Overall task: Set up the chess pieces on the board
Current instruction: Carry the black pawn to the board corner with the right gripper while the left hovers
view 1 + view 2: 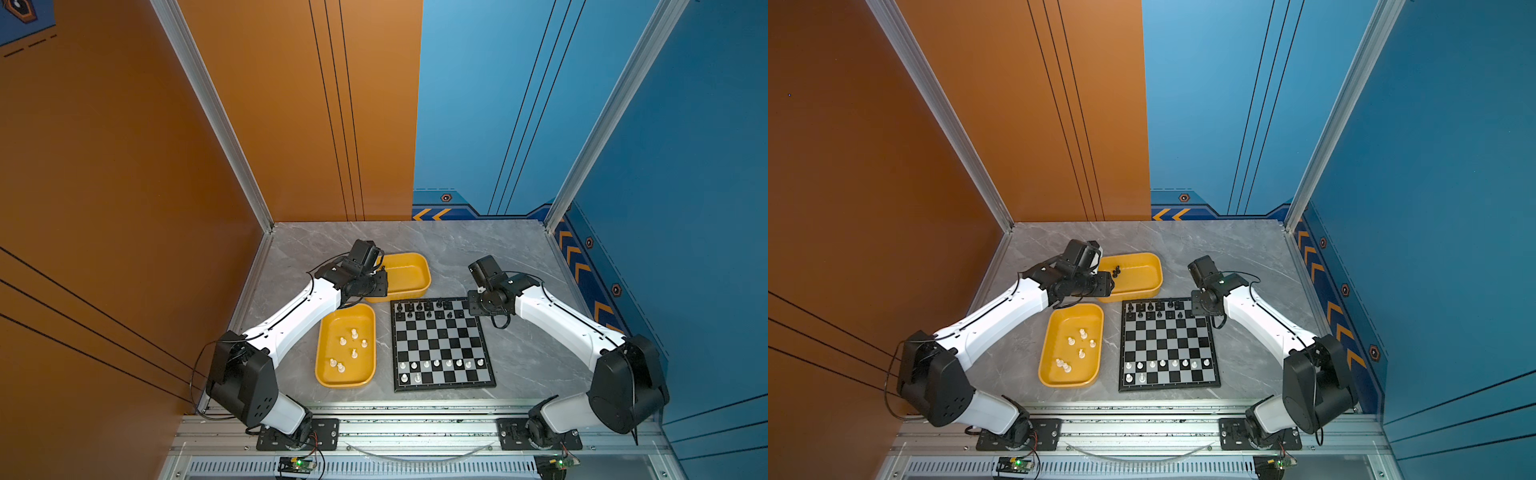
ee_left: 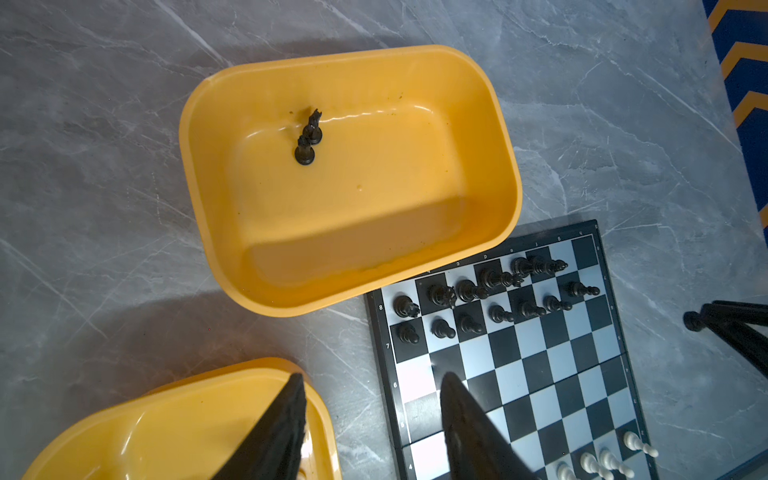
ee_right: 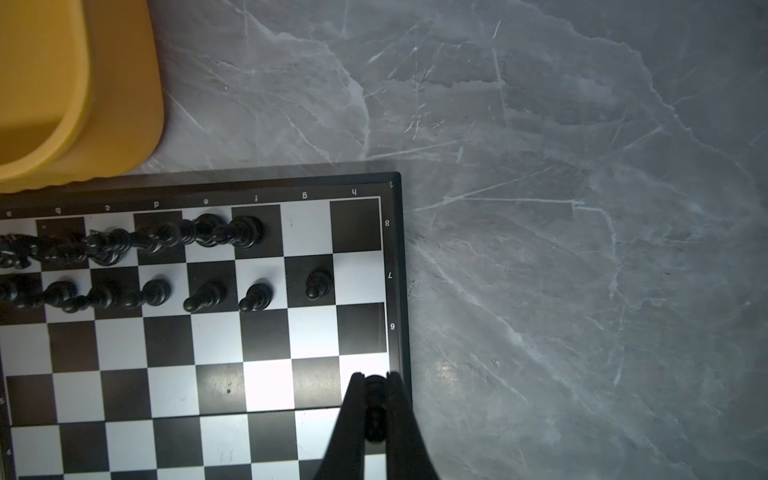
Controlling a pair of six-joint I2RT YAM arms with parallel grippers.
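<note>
A grey marbled tabletop (image 1: 457,249) sits between an orange wall (image 1: 124,166) and a blue wall (image 1: 685,145). In both top views the board (image 1: 442,332) lies at lower centre, with black chess pieces (image 1: 419,309) on its two far rows and white chess pieces (image 1: 436,364) on the near rows. Left of it, the near tray (image 1: 328,370) holds six white pieces (image 1: 354,333). The far tray (image 1: 409,272) holds two black pieces (image 2: 307,141), and its left end is hidden by the left arm (image 1: 307,303). The left gripper (image 2: 372,376) hangs half open and empty. The right gripper (image 3: 374,375) is clamped on a black piece (image 3: 375,415) over the board's right edge.

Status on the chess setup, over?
Left tool open, empty. Right tool shut on black piece over board edge. Two black pieces wait in far tray. Path looks clear.
</note>
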